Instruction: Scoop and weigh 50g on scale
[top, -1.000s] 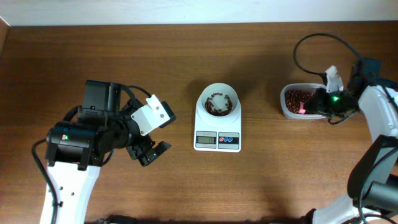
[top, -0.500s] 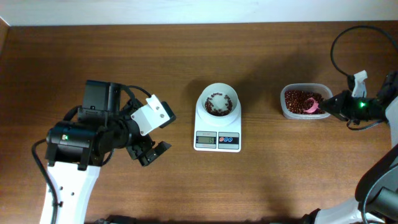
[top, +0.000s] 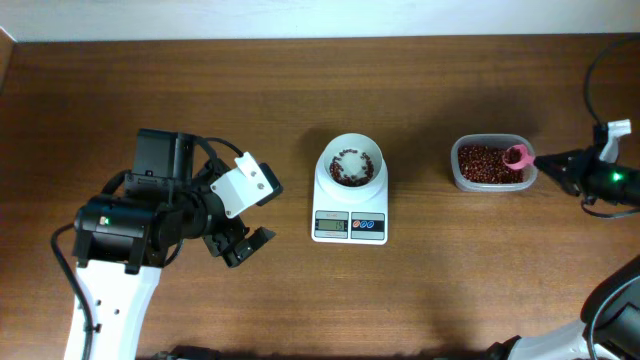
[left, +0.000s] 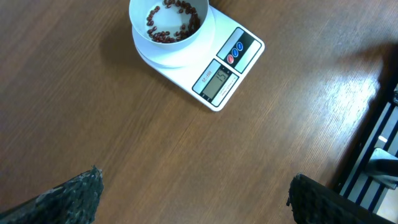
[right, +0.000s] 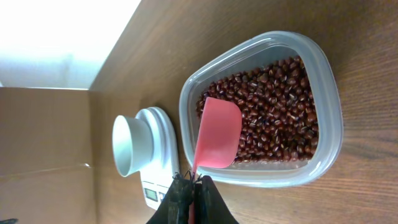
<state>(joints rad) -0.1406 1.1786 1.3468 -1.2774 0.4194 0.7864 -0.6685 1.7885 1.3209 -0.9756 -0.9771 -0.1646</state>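
Two shut jaws of the right gripper (right: 189, 186) pinch the spoon (right: 217, 134) by its handle. The cup hangs just ahead, over the beans (right: 280, 106) in the tub (right: 329, 124). I think it should dip deep and lift level. Beyond the tub stands the scale (right: 158, 168), with few beans on it. The left wrist view shows its display (left: 216, 81). The left gripper (left: 196, 199) is wide and empty.

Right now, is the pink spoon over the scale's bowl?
No, the spoon is at the tub of beans, clearly apart from the scale.

Overhead straight down — wrist views closer, scale (top: 350, 205) common to all
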